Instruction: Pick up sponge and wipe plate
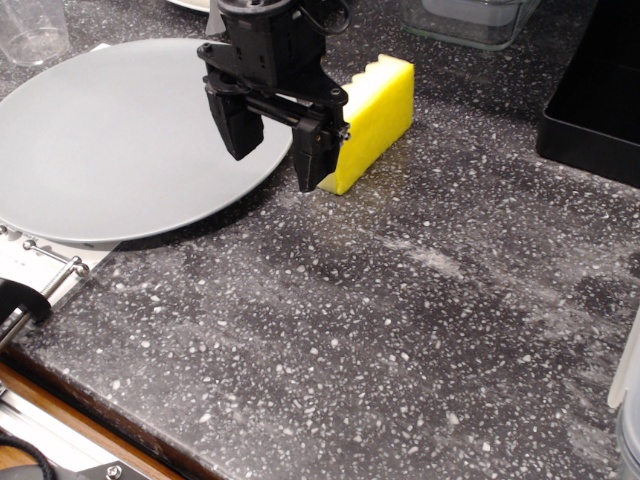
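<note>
The bright yellow sponge [378,122] stands on its edge on the dark speckled counter, just right of the plate, wavy ridge at the top far end. The large flat grey plate [110,140] lies at the left. My black gripper [277,155] hangs over the plate's right rim. Its jaws are open with nothing between them. The right finger [316,158] is right against the sponge's near left end; the left finger [237,128] is over the plate. I cannot tell whether the right finger touches the sponge.
A clear glass [32,32] stands at the far left. A clear container [470,20] sits at the back, a black box [597,100] at the right. A white dish edge [190,5] shows at the top. A binder [40,270] lies at the front left.
</note>
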Motion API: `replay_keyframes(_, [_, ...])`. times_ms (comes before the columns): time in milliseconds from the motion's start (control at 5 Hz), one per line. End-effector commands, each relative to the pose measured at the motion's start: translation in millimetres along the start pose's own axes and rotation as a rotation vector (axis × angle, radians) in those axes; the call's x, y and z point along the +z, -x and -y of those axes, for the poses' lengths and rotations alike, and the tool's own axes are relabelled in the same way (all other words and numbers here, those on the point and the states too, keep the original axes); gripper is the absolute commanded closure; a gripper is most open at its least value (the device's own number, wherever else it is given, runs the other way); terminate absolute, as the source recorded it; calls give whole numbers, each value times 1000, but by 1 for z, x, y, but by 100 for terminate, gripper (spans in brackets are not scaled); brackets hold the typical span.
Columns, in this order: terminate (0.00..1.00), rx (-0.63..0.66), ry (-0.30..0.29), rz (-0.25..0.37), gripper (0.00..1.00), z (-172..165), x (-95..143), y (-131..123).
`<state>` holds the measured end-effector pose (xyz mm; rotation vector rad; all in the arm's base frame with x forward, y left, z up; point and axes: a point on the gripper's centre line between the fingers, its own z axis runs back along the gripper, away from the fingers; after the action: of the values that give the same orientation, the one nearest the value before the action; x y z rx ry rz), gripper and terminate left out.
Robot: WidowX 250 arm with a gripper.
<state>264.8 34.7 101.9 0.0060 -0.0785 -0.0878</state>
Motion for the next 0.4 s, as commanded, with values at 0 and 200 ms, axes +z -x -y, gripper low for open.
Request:
replay_keyframes(0, [0,0,0,0,0,0,0,0])
replay_keyframes(200, [0,55,44,48,0,-4,16,-21])
